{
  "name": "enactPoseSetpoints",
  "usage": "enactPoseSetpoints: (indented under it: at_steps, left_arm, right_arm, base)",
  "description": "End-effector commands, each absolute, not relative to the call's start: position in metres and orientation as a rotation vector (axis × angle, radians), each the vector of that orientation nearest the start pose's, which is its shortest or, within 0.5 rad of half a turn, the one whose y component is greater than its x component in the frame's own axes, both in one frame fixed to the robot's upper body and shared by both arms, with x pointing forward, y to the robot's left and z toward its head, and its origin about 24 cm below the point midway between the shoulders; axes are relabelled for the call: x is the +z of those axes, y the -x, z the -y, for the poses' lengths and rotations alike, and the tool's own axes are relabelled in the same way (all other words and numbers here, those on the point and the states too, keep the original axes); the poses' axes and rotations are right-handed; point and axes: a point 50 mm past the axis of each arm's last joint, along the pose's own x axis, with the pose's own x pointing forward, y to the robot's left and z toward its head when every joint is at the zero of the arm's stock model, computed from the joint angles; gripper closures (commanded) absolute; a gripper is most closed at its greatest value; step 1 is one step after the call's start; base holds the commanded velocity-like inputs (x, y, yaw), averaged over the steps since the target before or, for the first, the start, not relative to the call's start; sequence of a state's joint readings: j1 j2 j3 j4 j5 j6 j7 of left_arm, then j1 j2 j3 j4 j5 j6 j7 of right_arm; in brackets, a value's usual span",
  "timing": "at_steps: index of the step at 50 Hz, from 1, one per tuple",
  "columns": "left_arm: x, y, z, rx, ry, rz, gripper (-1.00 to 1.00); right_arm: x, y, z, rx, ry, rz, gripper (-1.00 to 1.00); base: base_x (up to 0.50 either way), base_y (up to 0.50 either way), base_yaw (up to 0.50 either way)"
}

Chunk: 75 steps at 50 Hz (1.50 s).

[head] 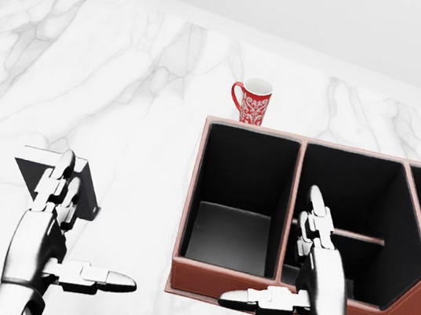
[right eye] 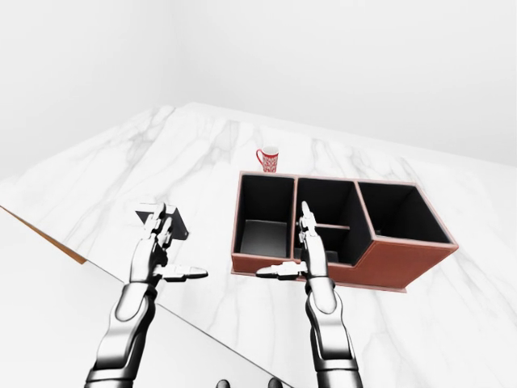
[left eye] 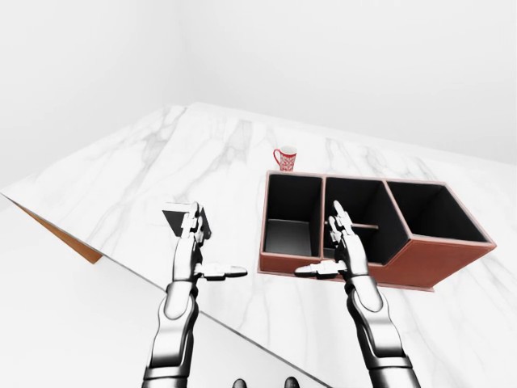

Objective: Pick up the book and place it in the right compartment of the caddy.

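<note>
**Both hands spread above the marble counter; book stands left of the caddy**

The head view crops the scene closely: it cuts off the caddy's (head: 285, 295) right end and shows only the counter (head: 128, 74) and a strip of wall. The two eye views show the whole caddy, the counter's near edge, its brown underside at the left, and the plain white walls and floor of the room.

The caddy is a rectangular box with reddish-brown, leather-like outer walls and matt black interiors. It has three compartments in a row; the middle one carries a cross divider, and the right one has a slanted partition wall, best seen in the left-eye view. All compartments appear empty.

The book (head: 83, 186) stands upright on the counter, well apart from the caddy and to its left. It is a thin block with a dark cover and a pale top edge. The left hand (head: 49, 232) partly covers it in the head view; contact cannot be judged.

The left hand has its fingers straight and its thumb extended sideways toward the caddy, holding nothing. The right hand (head: 313, 268) is spread the same way, over the caddy's near wall at the middle compartment, thumb pointing left.

A red-and-white patterned mug (head: 252, 100) stands upright just beyond the caddy's far wall, above the left compartment.

The counter is glossy white marble with grey veining.
</note>
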<state>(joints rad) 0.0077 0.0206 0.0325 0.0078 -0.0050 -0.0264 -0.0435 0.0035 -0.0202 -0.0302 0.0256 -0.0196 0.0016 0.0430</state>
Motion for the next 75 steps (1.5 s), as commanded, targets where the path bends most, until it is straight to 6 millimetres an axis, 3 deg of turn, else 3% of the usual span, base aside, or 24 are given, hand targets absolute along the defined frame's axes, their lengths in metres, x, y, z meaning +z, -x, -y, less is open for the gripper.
enactPoseSetpoints:
  at_steps: [1, 8, 9, 15, 18, 21, 25, 29, 30, 36, 52, 57, 64, 75]
  left_arm:
    - [0.048, -0.254, -0.162, 0.009, -0.059, 0.024, -1.00]
    - [0.045, -0.253, -0.163, 0.015, -0.077, 0.005, -1.00]
    - [0.044, -0.254, -0.165, 0.020, -0.091, 0.003, -1.00]
    - [0.040, -0.254, -0.165, -0.010, -0.467, -0.037, -1.00]
    - [0.051, -0.257, -0.170, 0.025, -0.743, -0.018, -1.00]
    - [0.067, -0.259, -0.168, -0.003, -0.805, 0.024, -1.00]
    - [0.081, -0.262, -0.170, -0.021, -1.124, 0.039, -1.00]
    - [0.088, -0.263, -0.175, -0.003, -1.247, 0.019, -1.00]
    - [0.091, -0.263, -0.178, 0.026, -1.345, 0.022, -1.00]
    - [0.103, -0.257, -0.181, 0.066, -1.492, -0.004, -1.00]
    - [0.130, -0.258, -0.169, 0.088, -1.542, 0.020, -1.00]
    - [0.124, -0.265, -0.168, 0.076, -1.552, 0.012, -1.00]
    - [0.127, -0.294, -0.162, 0.051, -1.564, 0.030, -1.00]
    - [0.155, -0.358, -0.150, 0.015, -1.586, 0.065, -1.00]
  right_arm:
    - [0.035, -0.252, 0.159, 0.010, 0.040, -0.033, -1.00]
    - [0.032, -0.252, 0.160, 0.009, 0.041, -0.037, -1.00]
    - [0.024, -0.252, 0.160, 0.007, 0.041, -0.038, -1.00]
    - [0.032, -0.251, 0.161, 0.008, 0.040, -0.040, -1.00]
    - [0.031, -0.251, 0.162, 0.007, 0.040, -0.043, -1.00]
    - [0.031, -0.252, 0.162, 0.006, 0.040, -0.043, -1.00]
    - [0.032, -0.252, 0.162, 0.005, 0.038, -0.043, -1.00]
    - [0.031, -0.252, 0.163, 0.004, 0.037, -0.042, -1.00]
    - [0.030, -0.252, 0.163, 0.004, 0.036, -0.043, -1.00]
    - [0.031, -0.251, 0.161, 0.010, 0.039, -0.041, -1.00]
    - [0.030, -0.251, 0.161, 0.014, 0.039, -0.041, -1.00]
    - [0.030, -0.252, 0.161, 0.013, 0.039, -0.040, -1.00]
    - [0.029, -0.253, 0.161, 0.014, 0.043, -0.043, -1.00]
    - [0.029, -0.254, 0.161, 0.017, 0.039, -0.045, -1.00]
  base:
    - [0.00, 0.00, 0.00]
    - [0.00, 0.00, 0.00]
    - [0.00, 0.00, 0.00]
    - [0.00, 0.00, 0.00]
    - [0.00, 0.00, 0.00]
    - [0.00, 0.00, 0.00]
    - [0.00, 0.00, 0.00]
    - [0.00, 0.00, 0.00]
    - [0.00, 0.00, 0.00]
    - [0.00, 0.00, 0.00]
    - [0.00, 0.00, 0.00]
    - [0.00, 0.00, 0.00]
    - [0.00, 0.00, 0.00]
    - [0.00, 0.00, 0.00]
